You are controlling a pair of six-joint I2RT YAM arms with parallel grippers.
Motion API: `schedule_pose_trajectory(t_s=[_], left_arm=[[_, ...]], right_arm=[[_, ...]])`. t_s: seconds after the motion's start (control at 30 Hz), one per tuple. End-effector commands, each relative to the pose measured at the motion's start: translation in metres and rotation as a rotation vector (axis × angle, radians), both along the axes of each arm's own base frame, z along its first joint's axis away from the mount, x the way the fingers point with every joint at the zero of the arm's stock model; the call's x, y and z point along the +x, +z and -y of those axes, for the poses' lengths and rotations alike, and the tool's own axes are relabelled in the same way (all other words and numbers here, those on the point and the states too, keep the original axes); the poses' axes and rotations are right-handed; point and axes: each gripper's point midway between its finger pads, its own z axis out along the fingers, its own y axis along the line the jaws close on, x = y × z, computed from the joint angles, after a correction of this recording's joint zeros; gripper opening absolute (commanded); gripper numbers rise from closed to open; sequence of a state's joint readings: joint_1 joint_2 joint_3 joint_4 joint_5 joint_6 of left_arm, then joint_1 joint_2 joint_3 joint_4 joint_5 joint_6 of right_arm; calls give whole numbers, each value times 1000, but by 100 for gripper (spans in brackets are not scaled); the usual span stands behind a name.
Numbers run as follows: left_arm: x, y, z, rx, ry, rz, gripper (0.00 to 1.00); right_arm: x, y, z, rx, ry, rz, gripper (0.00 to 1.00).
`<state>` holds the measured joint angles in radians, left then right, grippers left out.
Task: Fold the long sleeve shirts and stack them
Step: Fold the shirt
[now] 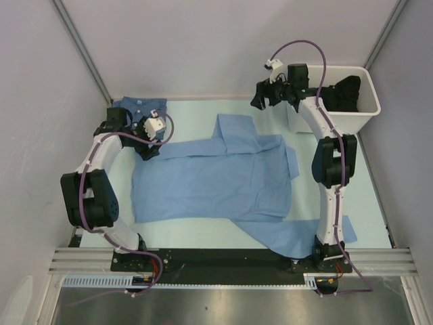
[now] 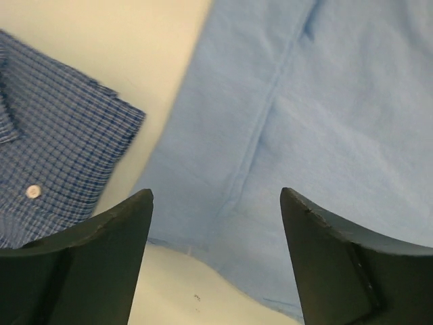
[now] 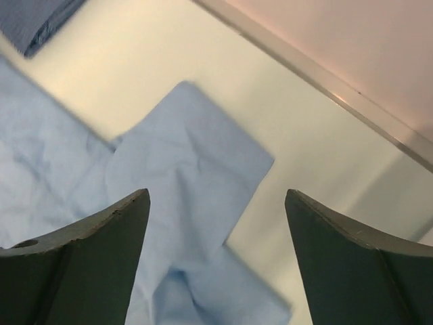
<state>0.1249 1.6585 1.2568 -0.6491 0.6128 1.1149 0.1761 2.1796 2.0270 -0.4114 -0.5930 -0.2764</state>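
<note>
The left gripper (image 2: 215, 193) is seen with its jaws spread wide and nothing caught between them. It is held above the edge of the light sky-blue shirt (image 1: 210, 183), where a stitched seam is crossed by the view between the two fingers (image 2: 88, 264). At 9 o'clock of that gripper, the darker checked shirt (image 2: 54, 135) is laid on the table (image 2: 155, 61), one pale button (image 2: 32, 191) being shown on it. A strip of bare table is left between the two shirts.

The right gripper (image 3: 215, 193) is likewise held wide open, and nothing is gripped. Under it a sleeve (image 3: 196, 169) of the light shirt is laid flat, its squared end pointed to 1 o'clock in the wrist view.

From above, the light shirt is spread over the middle of the table, with one sleeve folded up towards 12 o'clock and another run out towards 5 o'clock, to the base of the right arm. The darker shirt is placed at 11 o'clock, folded small against the far edge. At 2 o'clock a white bin (image 1: 369, 101) is stood, and dark cloth (image 1: 345, 91) is held in it.
</note>
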Motion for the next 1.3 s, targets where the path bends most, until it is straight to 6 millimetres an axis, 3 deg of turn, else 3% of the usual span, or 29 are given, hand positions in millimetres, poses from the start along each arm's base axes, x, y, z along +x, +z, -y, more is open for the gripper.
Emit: schedule_pose_trajectory(t_s=[0.0, 0.03, 0.13, 0.23, 0.5, 0.73, 0.97, 1.17, 1.27], left_arm=[[22, 71, 10, -151, 113, 146, 83], [22, 82, 11, -170, 137, 164, 92], [18, 96, 12, -199, 168, 168, 93], [12, 100, 14, -210, 179, 157, 93], [4, 95, 14, -200, 190, 141, 93], [9, 95, 12, -189, 199, 142, 93], [7, 100, 11, -186, 193, 150, 93], [5, 99, 10, -171, 189, 155, 93], [5, 99, 11, -175, 186, 156, 93]], right_arm=[[37, -37, -15, 176, -109, -142, 85], [44, -42, -15, 178, -122, -129, 84], [65, -65, -11, 189, -162, -105, 80], [80, -85, -4, 180, -200, -97, 70], [84, -135, -5, 146, -200, -138, 73], [71, -141, -27, 107, -131, -177, 70], [69, -151, -30, 29, -135, -189, 67], [55, -157, -42, -1, -81, -217, 49], [57, -145, -47, 24, -65, -189, 19]])
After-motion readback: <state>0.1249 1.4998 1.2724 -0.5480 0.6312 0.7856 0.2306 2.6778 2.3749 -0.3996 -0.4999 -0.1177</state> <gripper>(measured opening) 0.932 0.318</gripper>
